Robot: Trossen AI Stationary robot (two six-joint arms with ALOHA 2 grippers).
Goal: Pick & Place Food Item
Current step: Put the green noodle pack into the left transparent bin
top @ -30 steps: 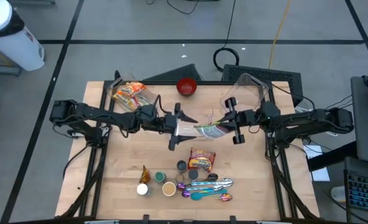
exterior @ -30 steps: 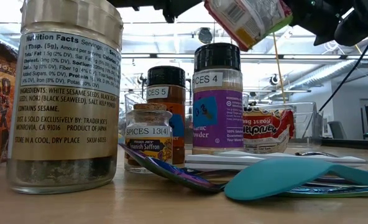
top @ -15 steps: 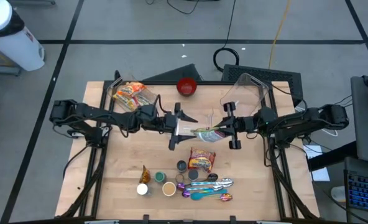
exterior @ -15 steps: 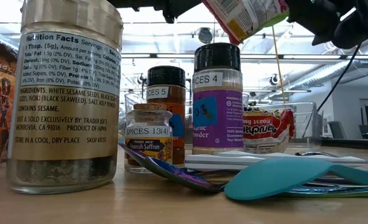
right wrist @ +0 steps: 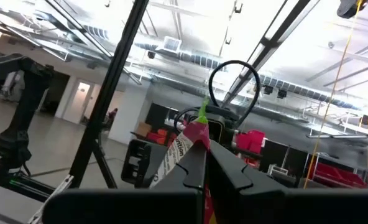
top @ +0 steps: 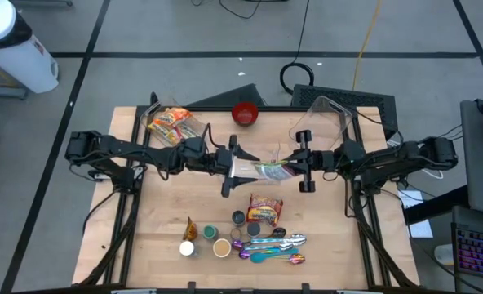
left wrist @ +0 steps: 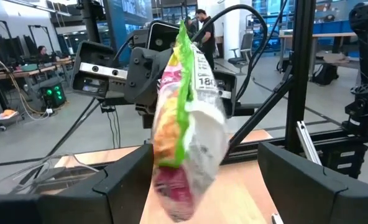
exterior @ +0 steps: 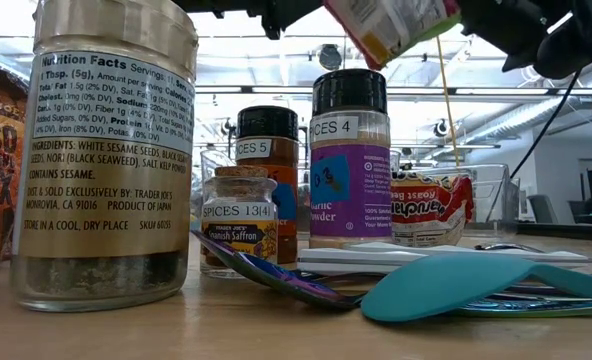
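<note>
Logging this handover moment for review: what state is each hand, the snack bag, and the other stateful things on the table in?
Right hand: shut on the snack bag's end.
Left hand: open, fingers either side of the bag, not clamped.
Snack bag: held in the air between both hands.
Spice jars: upright, lids on.
Red bowl: upright at the far edge.
Spoons: lying flat.

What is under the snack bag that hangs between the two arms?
Under the snack bag lies bare wooden table; the right pincer holds it aloft. The spot directly beneath is clear.

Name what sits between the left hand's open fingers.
The right hand holds a green-edged snack bag hanging between the left hand's fingers, untouched, in the left wrist view.
</note>
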